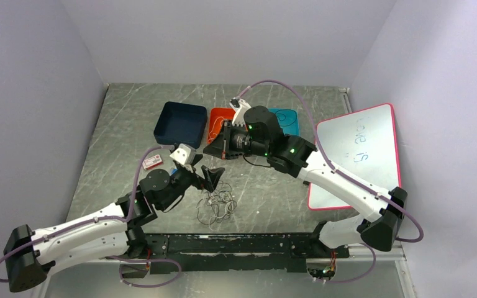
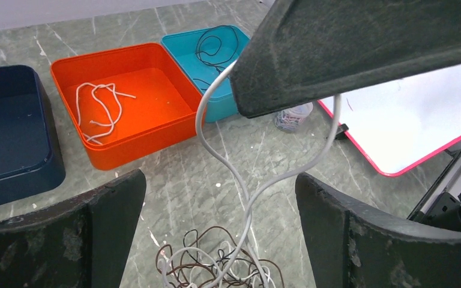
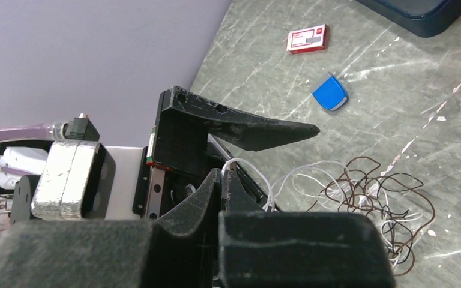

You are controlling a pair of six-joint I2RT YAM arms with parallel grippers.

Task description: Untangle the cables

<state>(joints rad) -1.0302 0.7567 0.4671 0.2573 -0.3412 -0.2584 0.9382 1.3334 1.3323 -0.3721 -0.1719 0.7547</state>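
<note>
The cables point(image 1: 217, 205) lie as a tangle of white, brown and black wires on the table, between the arms. My right gripper point(image 1: 210, 151) hovers above it, shut on a loop of white cable point(image 2: 216, 150) that hangs down into the tangle point(image 2: 216, 270). In the right wrist view its shut fingertips point(image 3: 223, 177) pinch that white cable point(image 3: 249, 165). My left gripper point(image 1: 213, 179) stands wide open high above the tangle, and the hanging loop passes between its fingers point(image 2: 66, 240) without touching them.
Three trays stand at the back: dark blue point(image 2: 6, 174), orange point(image 2: 132, 150) holding a white cable, teal point(image 2: 180, 45) holding a black cable. A pink-edged whiteboard point(image 1: 354, 149) lies right. A red box point(image 3: 306, 39) and a blue object point(image 3: 330, 95) lie left of the tangle.
</note>
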